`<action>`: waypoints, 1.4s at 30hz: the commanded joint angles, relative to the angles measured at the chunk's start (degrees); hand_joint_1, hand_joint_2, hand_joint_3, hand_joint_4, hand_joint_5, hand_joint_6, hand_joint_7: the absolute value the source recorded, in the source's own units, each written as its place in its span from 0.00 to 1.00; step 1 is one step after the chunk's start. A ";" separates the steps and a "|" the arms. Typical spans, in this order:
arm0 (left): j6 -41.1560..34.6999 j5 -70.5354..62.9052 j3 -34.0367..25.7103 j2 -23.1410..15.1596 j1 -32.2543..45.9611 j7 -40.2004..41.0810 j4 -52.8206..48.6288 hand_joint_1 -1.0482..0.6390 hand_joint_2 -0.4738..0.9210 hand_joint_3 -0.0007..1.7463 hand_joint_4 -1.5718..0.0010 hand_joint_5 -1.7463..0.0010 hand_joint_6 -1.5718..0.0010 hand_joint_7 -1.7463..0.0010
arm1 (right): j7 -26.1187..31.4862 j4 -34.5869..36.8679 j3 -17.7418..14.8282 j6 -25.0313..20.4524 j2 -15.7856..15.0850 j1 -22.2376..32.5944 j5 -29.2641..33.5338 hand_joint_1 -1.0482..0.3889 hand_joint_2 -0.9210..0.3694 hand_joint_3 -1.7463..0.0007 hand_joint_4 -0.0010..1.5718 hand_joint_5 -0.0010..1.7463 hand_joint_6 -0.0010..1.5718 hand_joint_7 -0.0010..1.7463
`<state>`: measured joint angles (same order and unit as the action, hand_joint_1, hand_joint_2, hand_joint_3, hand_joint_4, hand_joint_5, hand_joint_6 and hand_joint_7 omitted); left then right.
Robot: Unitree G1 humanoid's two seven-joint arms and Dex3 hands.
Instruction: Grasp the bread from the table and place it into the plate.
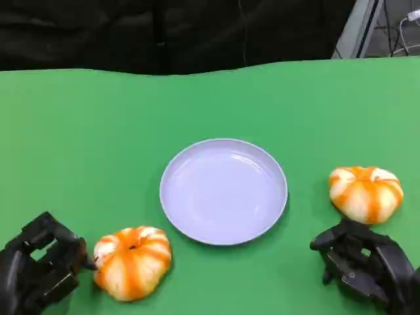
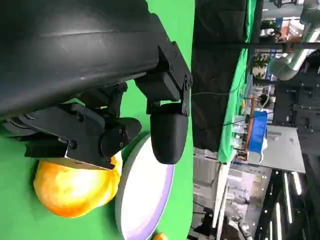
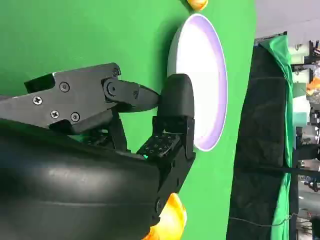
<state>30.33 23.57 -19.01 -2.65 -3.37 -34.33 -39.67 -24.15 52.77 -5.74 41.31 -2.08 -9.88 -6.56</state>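
Note:
A pale lilac plate (image 1: 223, 190) sits empty mid-table. Two round orange-and-white striped bread buns lie on the green cloth. The left bun (image 1: 132, 261) is near the front, left of the plate, and my left hand (image 1: 39, 266) is right beside it with its fingertips at the bun's side, holding nothing. The left wrist view has that bun (image 2: 75, 190) under the closed fingers (image 2: 167, 135), with the plate (image 2: 145, 200) beyond. The right bun (image 1: 365, 192) lies right of the plate, just past my right hand (image 1: 367, 262), whose fingers are closed and empty. The right wrist view shows this bun (image 3: 172, 220) and the plate (image 3: 200, 100).
The green table (image 1: 98, 131) runs back to a black curtain (image 1: 164, 33). Metal framing and cables (image 1: 387, 26) stand at the far right corner. Bare cloth surrounds the plate on all sides.

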 commanded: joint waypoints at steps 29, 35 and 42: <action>-1.63 4.09 -0.74 0.92 1.05 -2.12 2.68 0.62 0.95 0.26 0.52 0.43 0.46 0.70 | -0.20 0.45 -0.38 -0.82 -1.18 0.04 -0.40 0.55 0.00 0.74 0.41 1.00 0.45 0.64; -5.07 5.66 -0.48 0.72 2.68 -3.44 5.87 0.58 1.00 0.12 0.49 0.93 0.48 0.99 | -0.19 0.72 -0.42 -0.60 -1.14 -0.14 -0.32 0.55 0.00 0.74 0.41 1.00 0.46 0.64; -1.42 2.76 0.32 -0.13 3.60 -3.40 6.23 0.34 1.00 0.08 0.68 1.00 0.70 1.00 | -0.06 1.09 -0.37 -0.18 -1.15 -0.25 -0.16 0.55 0.00 0.74 0.41 1.00 0.46 0.64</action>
<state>26.98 27.78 -18.89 -1.36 -0.42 -37.40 -34.52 -24.29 53.02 -5.76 41.19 -2.32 -10.15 -6.52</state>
